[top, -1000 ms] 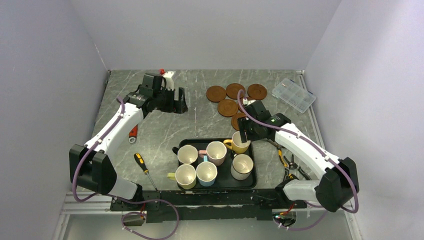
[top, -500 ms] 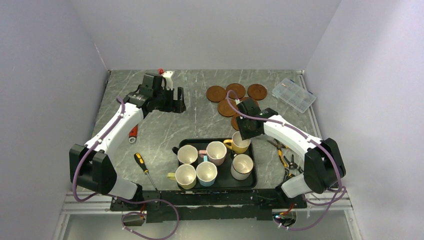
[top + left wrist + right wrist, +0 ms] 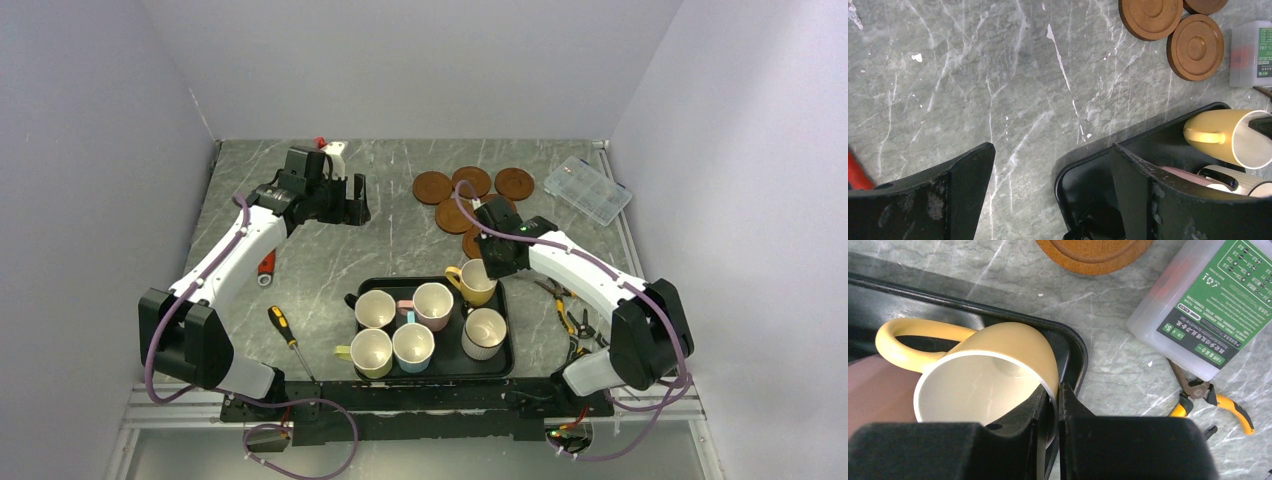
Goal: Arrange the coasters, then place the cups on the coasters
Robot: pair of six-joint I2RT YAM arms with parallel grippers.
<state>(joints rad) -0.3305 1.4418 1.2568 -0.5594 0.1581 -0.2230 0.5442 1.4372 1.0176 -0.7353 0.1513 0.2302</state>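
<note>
Several cups stand in the black tray (image 3: 508,345): cream (image 3: 375,309), pink (image 3: 433,305), yellow-green (image 3: 371,352), light blue (image 3: 413,346), white (image 3: 484,332). At the tray's back right corner my right gripper (image 3: 1055,387) is shut on the rim of the yellow cup (image 3: 1013,345), one finger inside, one outside. Reddish-brown coasters (image 3: 455,215) lie bunched behind the tray; one (image 3: 473,243) is partly hidden by the right arm. My left gripper (image 3: 1052,147) hangs open and holds nothing, over the bare marble at the back left, with three coasters (image 3: 1195,47) in its view.
A clear plastic organiser box (image 3: 588,189) sits at the back right. Yellow-handled pliers (image 3: 570,315) lie right of the tray beside a green-labelled plastic case (image 3: 1208,305). A screwdriver (image 3: 288,335) and a red-handled tool (image 3: 266,265) lie left of the tray.
My right gripper has closed onto the yellow cup's rim, and the right arm's elbow has swung inward. The left arm has barely moved.
</note>
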